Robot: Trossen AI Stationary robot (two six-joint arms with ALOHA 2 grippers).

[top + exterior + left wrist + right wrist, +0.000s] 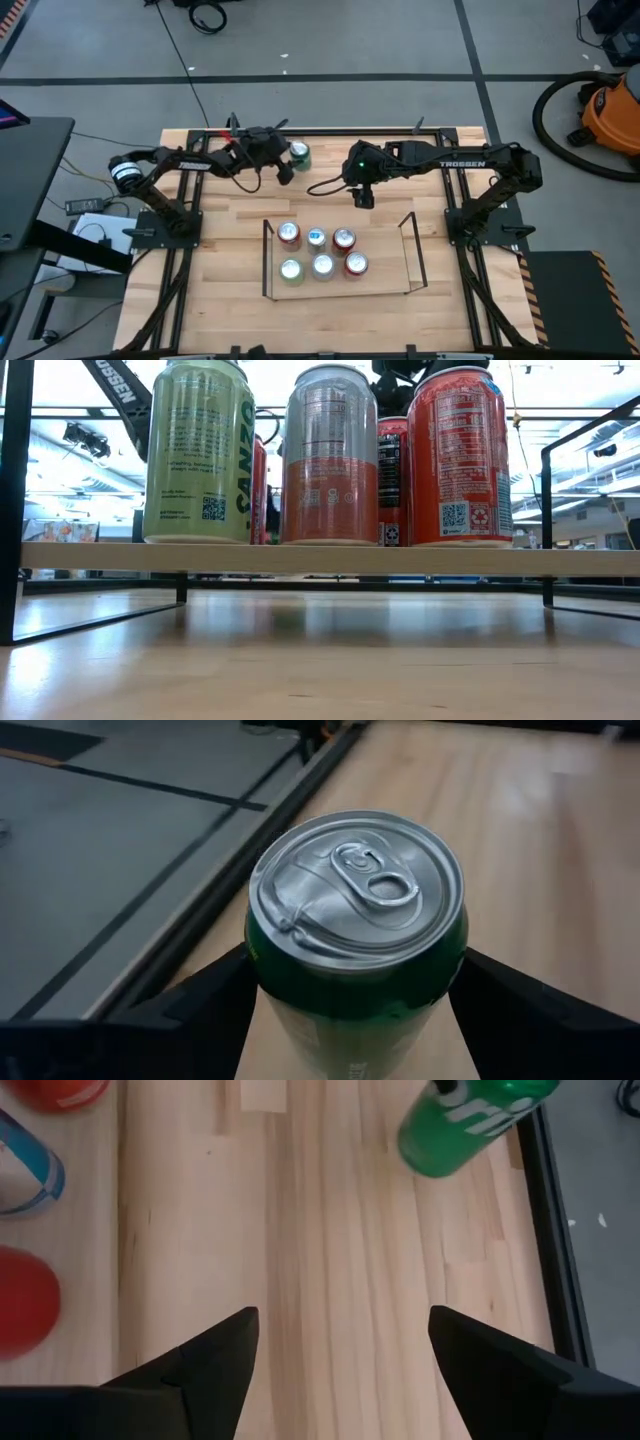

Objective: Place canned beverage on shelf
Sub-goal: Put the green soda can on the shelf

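A green can [299,153] stands upright near the table's far edge, between the fingers of my left gripper [288,160]; its silver top [360,885] shows in the left wrist view. It also shows in the right wrist view [470,1120]. My right gripper [362,197] is open and empty, over bare wood between the green can and the shelf [410,262]. The shelf is a black rod frame with a pale wood floor [320,558]. It holds several cans, among them a green one [198,450], a silver and orange one [330,455] and a red one [458,455]. My left gripper pinches the green can's side wall just below the top rim [262,982], one finger [210,995] on each side. The fingers come from the table's left, slanting down. The can stays upright. I cannot tell whether its base is on the table.
The black frame bordering the tabletop [320,130] runs just behind the green can. The shelf has free floor at its right end [385,262]. A black cable [330,183] loops out in the air from my right arm near its gripper.
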